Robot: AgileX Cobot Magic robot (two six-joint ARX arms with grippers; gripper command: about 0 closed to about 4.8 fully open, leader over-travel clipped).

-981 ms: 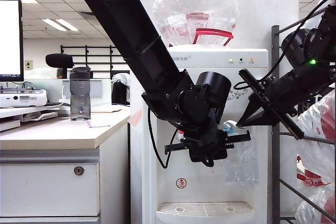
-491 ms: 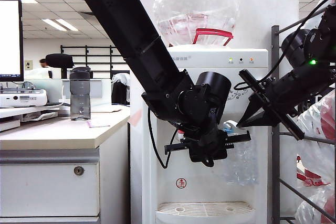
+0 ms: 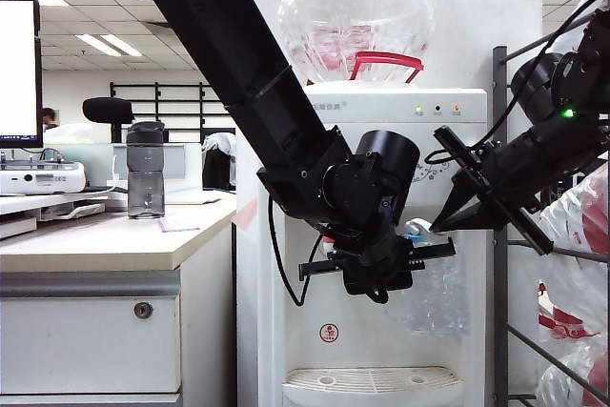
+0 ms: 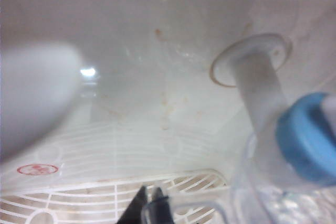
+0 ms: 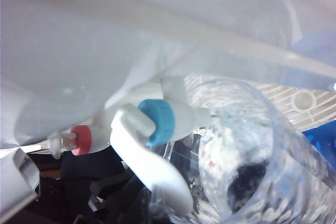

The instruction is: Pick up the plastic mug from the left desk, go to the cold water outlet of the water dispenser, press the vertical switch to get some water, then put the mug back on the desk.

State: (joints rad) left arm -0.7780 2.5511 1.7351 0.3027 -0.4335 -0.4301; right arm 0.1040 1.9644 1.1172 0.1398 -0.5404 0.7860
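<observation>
- the left gripper [image 3: 379,272], at the end of the black arm reaching across the front of the tall white water dispenser [image 3: 381,350], is clamped on the thin clear handle of the clear crinkle-walled plastic mug [image 3: 434,297], so the mug hangs off the desk and in the dispenser's alcove.
- the mug's long axis looks upright, mouth up, directly beneath the small white cold water outlet with the light blue collar [image 5: 157,121]; the red-collared tap [image 5: 80,139] lies to the side, away from the mug's mouth.
- the right gripper [image 3: 448,221] sits just beside the blue-collared tap, at its right in the exterior view; its jaws are closed.
- the slim white vertical switch [image 5: 149,166] hangs down from that tap, close against the mug's rim in the right wrist view. the right arm is the nearer and free one, so the press likely falls to it.
- whether water is flowing is unclear; the mug's walls glisten but no stream shows.
- compared with the earlier frames, neither arm nor mug has shifted; only a distant person behind the pale beige desk [image 3: 105,240] has moved.
</observation>
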